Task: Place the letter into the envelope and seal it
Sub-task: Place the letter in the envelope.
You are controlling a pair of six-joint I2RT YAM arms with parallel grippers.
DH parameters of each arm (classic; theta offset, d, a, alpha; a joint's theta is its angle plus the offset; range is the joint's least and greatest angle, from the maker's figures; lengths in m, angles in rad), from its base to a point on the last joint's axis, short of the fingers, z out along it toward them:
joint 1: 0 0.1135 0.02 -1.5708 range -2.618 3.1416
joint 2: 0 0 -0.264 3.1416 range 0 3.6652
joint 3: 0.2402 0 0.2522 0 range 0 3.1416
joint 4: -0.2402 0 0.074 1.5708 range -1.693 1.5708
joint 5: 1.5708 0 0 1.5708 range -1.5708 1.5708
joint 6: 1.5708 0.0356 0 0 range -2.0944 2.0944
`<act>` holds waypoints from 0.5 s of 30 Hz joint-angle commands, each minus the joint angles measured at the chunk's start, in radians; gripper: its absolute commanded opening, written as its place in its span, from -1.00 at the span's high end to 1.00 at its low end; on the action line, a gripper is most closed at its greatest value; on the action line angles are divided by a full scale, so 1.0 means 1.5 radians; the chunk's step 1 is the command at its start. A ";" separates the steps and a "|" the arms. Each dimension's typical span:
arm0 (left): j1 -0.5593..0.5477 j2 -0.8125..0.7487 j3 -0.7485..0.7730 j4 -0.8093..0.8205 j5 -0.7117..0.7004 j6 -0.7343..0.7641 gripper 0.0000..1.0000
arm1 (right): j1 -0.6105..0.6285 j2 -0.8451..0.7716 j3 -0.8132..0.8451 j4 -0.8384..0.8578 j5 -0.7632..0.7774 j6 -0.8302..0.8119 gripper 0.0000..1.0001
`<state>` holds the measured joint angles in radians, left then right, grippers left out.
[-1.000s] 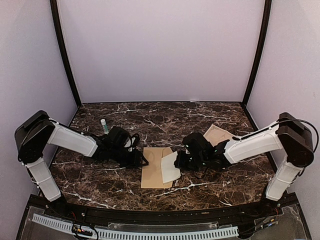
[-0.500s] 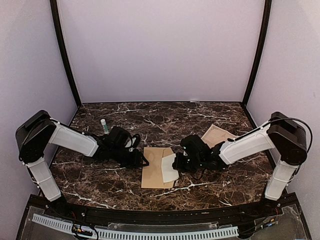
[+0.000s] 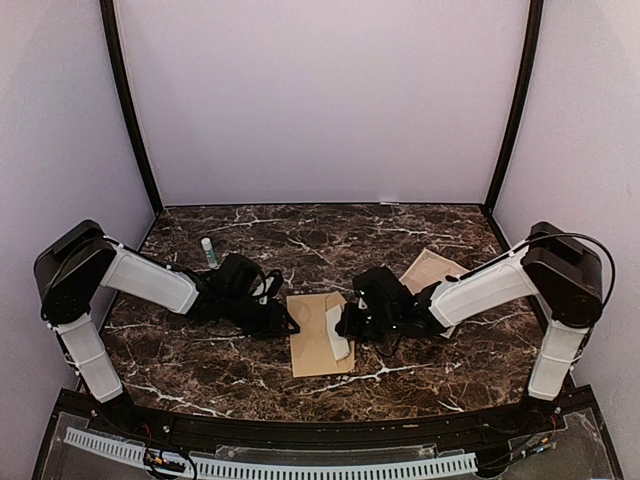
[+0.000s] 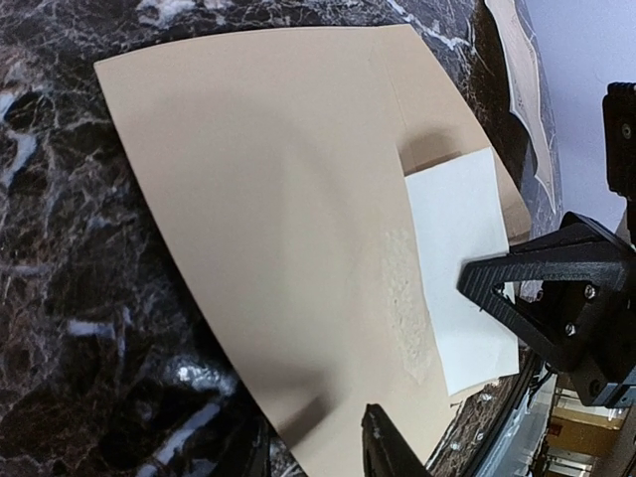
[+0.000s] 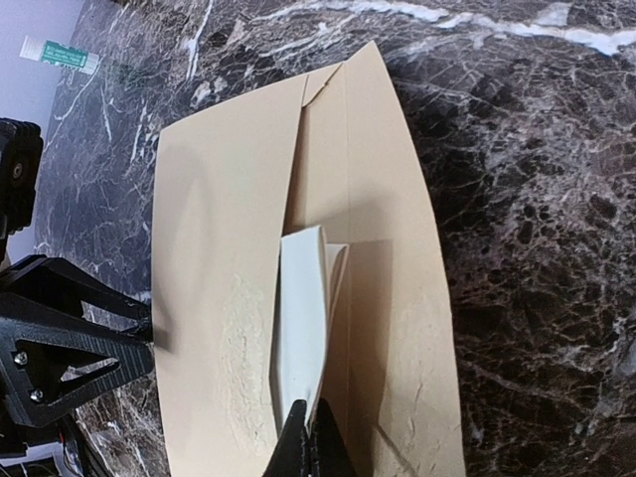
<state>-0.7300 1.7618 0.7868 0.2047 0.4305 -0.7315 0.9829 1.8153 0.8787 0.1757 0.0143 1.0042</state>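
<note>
Letter [image 5: 301, 308] pinched in right pincer [image 5: 306, 429] (tip at envelope [image 5: 214, 248] opening).

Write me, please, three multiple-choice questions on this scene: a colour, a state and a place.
1. What colour is the envelope? A brown; B blue; C white.
2. The letter is: A lying apart from it; B sealed away; C partly in the envelope, pinched by the right gripper.
3. Where does the white tube lie? A on the envelope; B beside the left arm; C in the right gripper.
A, kraft brown in every view; C, the right wrist view shows its far end tucked in; B, the top view shows it there.
</note>
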 commanded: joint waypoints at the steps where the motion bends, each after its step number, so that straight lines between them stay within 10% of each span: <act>1: 0.000 0.016 -0.005 -0.011 0.016 -0.010 0.37 | 0.002 0.016 0.023 0.028 -0.026 -0.010 1.00; 15: -0.001 -0.015 0.004 -0.053 -0.019 0.004 0.30 | 0.009 -0.012 0.044 -0.032 -0.012 -0.035 0.89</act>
<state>-0.7284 1.7710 0.7868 0.2230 0.4507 -0.7456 0.9848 1.8416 0.9215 0.1570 -0.0097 0.9787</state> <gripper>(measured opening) 0.335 0.022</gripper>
